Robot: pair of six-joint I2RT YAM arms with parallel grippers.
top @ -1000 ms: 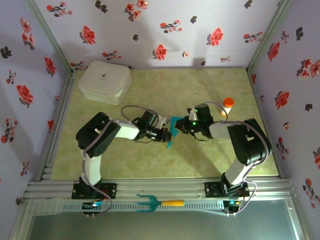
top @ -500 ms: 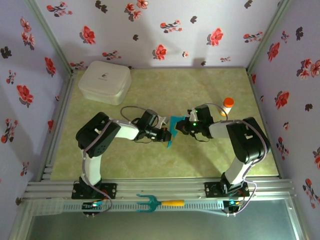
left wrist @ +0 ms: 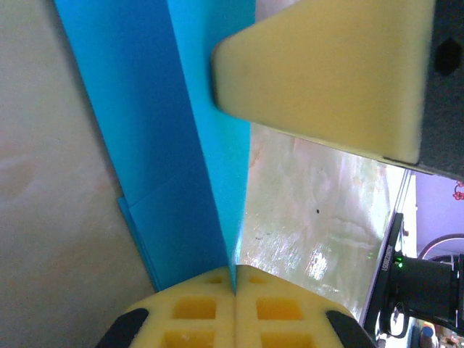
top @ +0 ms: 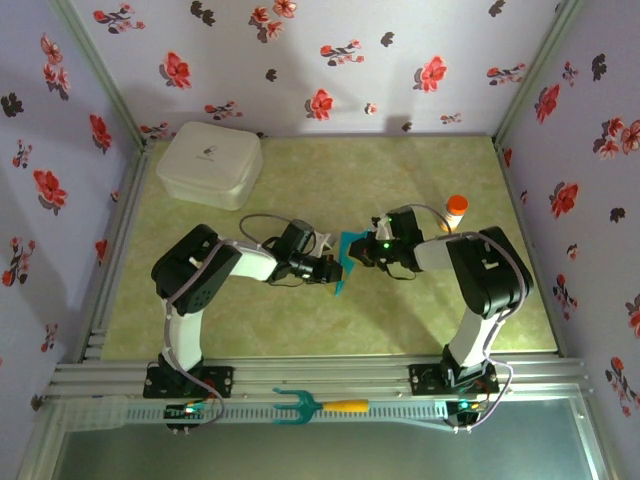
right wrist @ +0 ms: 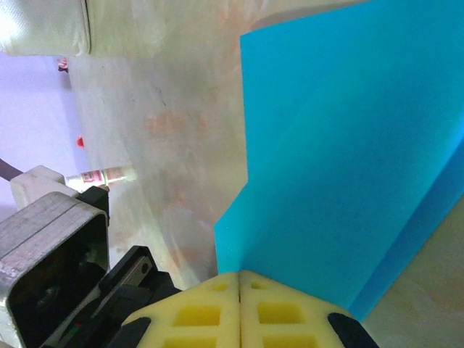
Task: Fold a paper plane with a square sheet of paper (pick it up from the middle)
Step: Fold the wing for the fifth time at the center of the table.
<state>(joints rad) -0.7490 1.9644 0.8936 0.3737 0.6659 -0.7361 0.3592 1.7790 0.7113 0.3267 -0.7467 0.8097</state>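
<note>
Right pincer (right wrist: 239, 274) crept left; left pincer (left wrist: 234, 270) too clamps the paper (right wrist: 348, 145).

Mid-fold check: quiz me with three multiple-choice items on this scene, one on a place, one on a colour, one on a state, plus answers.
1. Where is the white box? A. far-left corner of the table B. between the arms C. near-right corner
2. What colour is the cap of the bottle? A. green B. orange C. black
3. How is the paper held? A. lying free B. by one gripper C. by both grippers
Answers: A, it sits by the back wall, left; B, the cap is orange; C, left gripper and right gripper are each shut on it.
</note>
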